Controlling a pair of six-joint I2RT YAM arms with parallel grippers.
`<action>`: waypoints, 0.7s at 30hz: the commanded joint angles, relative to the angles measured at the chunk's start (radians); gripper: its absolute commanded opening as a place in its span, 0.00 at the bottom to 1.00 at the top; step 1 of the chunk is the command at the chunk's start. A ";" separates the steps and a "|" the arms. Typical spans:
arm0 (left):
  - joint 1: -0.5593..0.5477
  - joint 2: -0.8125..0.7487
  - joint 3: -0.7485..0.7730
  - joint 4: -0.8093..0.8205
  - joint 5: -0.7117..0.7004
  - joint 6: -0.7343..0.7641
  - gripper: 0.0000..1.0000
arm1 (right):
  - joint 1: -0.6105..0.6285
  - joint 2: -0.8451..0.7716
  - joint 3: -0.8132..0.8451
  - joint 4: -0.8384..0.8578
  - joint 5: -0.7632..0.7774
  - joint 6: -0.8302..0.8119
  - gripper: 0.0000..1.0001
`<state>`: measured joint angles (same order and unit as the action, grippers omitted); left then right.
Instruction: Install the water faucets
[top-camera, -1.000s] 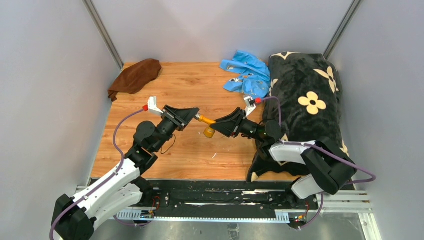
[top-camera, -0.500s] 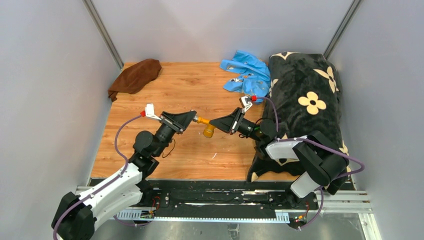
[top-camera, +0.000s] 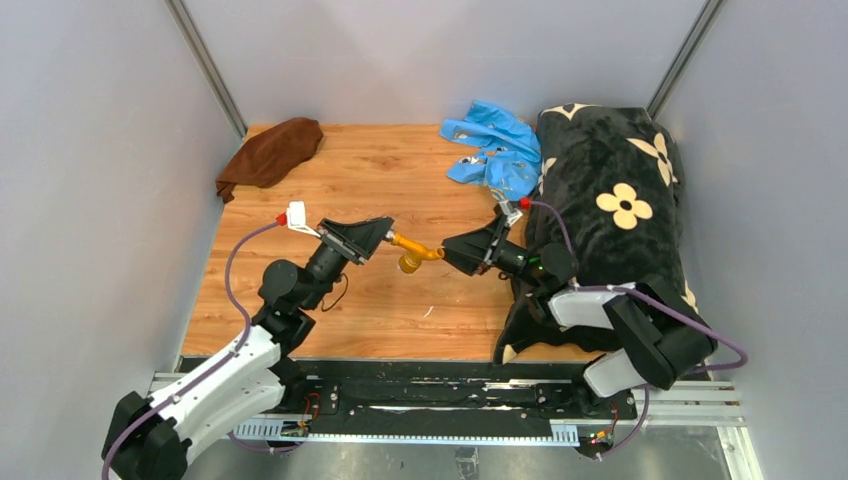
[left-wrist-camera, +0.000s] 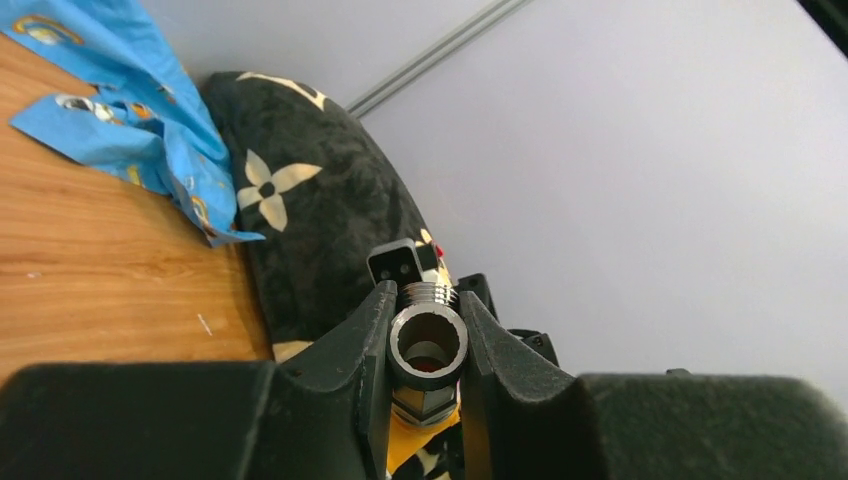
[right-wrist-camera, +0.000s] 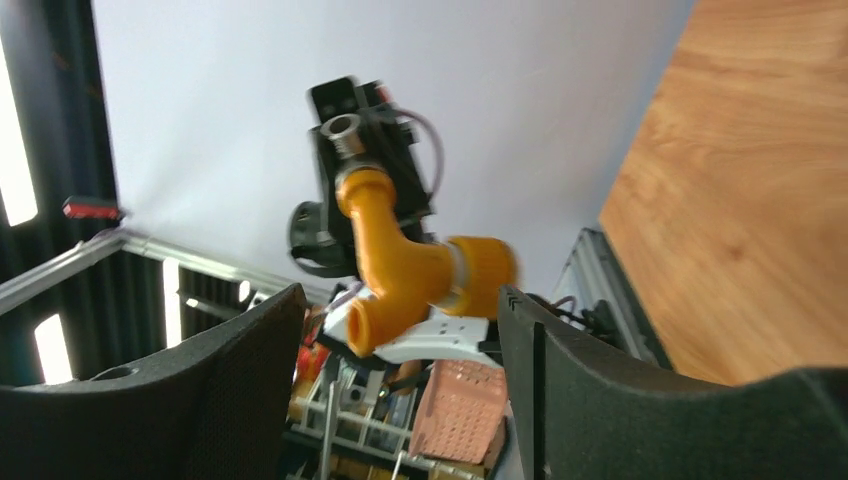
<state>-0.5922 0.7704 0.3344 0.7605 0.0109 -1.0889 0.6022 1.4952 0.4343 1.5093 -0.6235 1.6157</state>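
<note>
A brass-orange bent tap spout (top-camera: 413, 253) hangs in the air over the wooden table (top-camera: 360, 300), between my two grippers. My left gripper (top-camera: 384, 236) is shut on the silver-grey threaded fitting (left-wrist-camera: 428, 345) at the spout's upper end. In the left wrist view the fitting's round open end faces the camera, with the jaws pressed on both its sides. My right gripper (top-camera: 449, 248) stands open just right of the spout and apart from it. In the right wrist view the orange spout (right-wrist-camera: 400, 270) floats ahead of the spread fingers (right-wrist-camera: 250, 350), touching neither.
A bright blue plastic bag (top-camera: 495, 145) lies at the back of the table. A black blanket with cream flowers (top-camera: 610, 200) covers the right side, under the right arm. A brown cloth (top-camera: 272, 150) sits in the back left corner. Grey walls close in on both sides.
My right gripper has opened, let go of the orange spout and drawn back to the right. The left gripper still holds the fitting, and the spout has swung slightly.
</note>
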 joint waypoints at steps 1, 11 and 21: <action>0.000 -0.080 0.145 -0.254 -0.014 0.149 0.00 | -0.114 -0.122 -0.084 -0.126 -0.073 -0.099 0.70; 0.000 0.143 0.498 -0.875 0.003 0.346 0.00 | -0.105 -0.666 0.246 -1.598 0.280 -1.103 0.76; -0.001 0.746 0.788 -0.941 0.395 0.365 0.00 | -0.107 -0.898 0.302 -1.868 0.683 -1.370 0.86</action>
<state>-0.5922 1.3735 1.0229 -0.1280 0.2310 -0.7521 0.4831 0.6533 0.7238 -0.1638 -0.1467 0.4114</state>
